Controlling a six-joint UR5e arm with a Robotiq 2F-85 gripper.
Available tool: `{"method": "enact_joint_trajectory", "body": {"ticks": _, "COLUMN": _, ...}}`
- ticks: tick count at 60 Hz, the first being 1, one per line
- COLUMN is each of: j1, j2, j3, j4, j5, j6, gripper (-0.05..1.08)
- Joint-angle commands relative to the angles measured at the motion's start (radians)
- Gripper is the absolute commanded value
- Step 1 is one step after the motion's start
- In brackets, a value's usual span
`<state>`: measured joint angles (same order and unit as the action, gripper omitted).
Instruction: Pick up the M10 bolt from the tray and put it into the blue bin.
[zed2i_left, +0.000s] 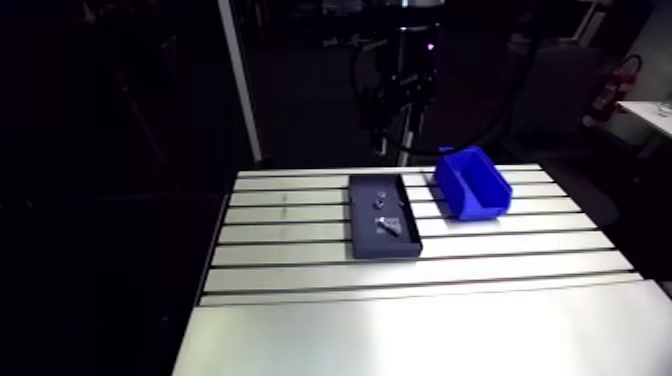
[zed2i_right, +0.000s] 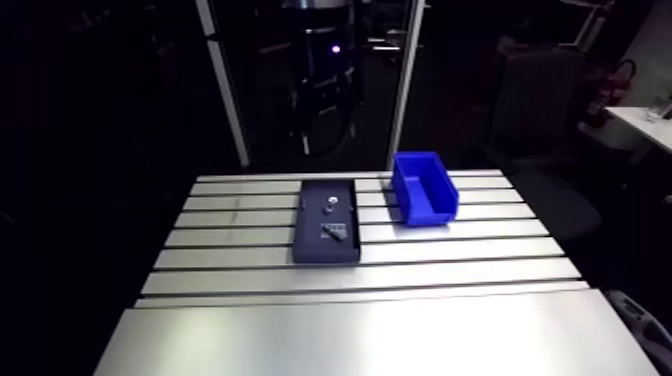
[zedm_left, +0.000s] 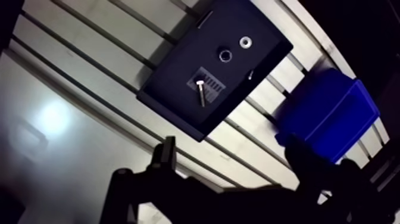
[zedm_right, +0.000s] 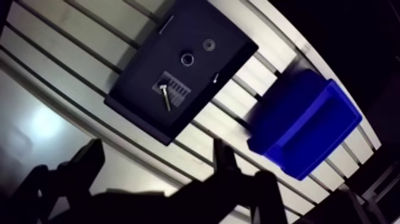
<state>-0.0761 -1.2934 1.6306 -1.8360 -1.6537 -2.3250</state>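
A dark flat tray (zedm_left: 172, 83) lies on the slotted table. On a ribbed patch near its middle rests a silver bolt (zedm_left: 201, 92), head toward the nut. The arm view shows the bolt (zed2i_left: 390, 225) as a small grey shape in the tray (zed2i_left: 365, 240). The blue bin (zed2i_left: 472, 180) stands upright and empty just to the tray's right, and appears beside the tray in the wrist view as well (zedm_left: 327, 113). My gripper (zedm_left: 235, 158) hovers high above the table, open, with nothing between its dark fingers (zedm_left: 166, 156). Tray and bin lie ahead of the fingers, far below.
A nut (zedm_left: 225, 55) and a washer (zedm_left: 245, 42) lie in the tray beyond the bolt, and a small pale piece (zedm_left: 250, 74) sits near the tray's rim on the bin side. The aluminium table (zed2i_left: 420, 320) spreads wide in front of the tray.
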Motion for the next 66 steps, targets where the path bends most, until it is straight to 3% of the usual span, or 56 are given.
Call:
{"method": "enact_joint_trajectory", "body": {"ticks": 1, "j1": -0.020, "j2": 0.012, "j3": 0.071, "j4": -0.081, "j5": -0.001, "j6": -0.068, "gripper": 0.01}}
{"method": "enact_joint_trajectory", "body": {"ticks": 8, "j1": -0.028, "j2": 0.016, "j3": 0.099, "j4": -0.112, "j5": 0.002, "j6": -0.102, "gripper": 0.01}}
{"method": "enact_joint_trajectory", "body": {"ticks": 14, "j1": -0.037, "j2": 0.025, "j3": 0.125, "j4": -0.141, "j5": 0.015, "j6": -0.118, "gripper": 0.01}}
{"method": "enact_joint_trajectory", "body": {"ticks": 28, "j1": -0.041, "j2": 0.036, "j3": 0.172, "j4": -0.215, "j5": 0.064, "j6": -0.168, "gripper": 0.04}}
{"method": "enact_joint_trajectory", "body": {"ticks": 29, "j1": -0.041, "j2": 0.036, "j3": 0.178, "j4": -0.221, "j5": 0.074, "j6": -0.174, "gripper": 0.04}}
{"method": "enact_joint_trajectory", "body": {"ticks": 45, "j1": -0.046, "j2": 0.065, "j3": 0.200, "j4": -0.251, "j5": 0.076, "j6": -0.176, "gripper": 0.06}}
{"method": "enact_joint_trajectory", "body": {"ticks": 66, "j1": -0.045, "j2": 0.099, "j3": 0.226, "j4": -0.290, "j5": 0.073, "j6": -0.177, "gripper": 0.30}}
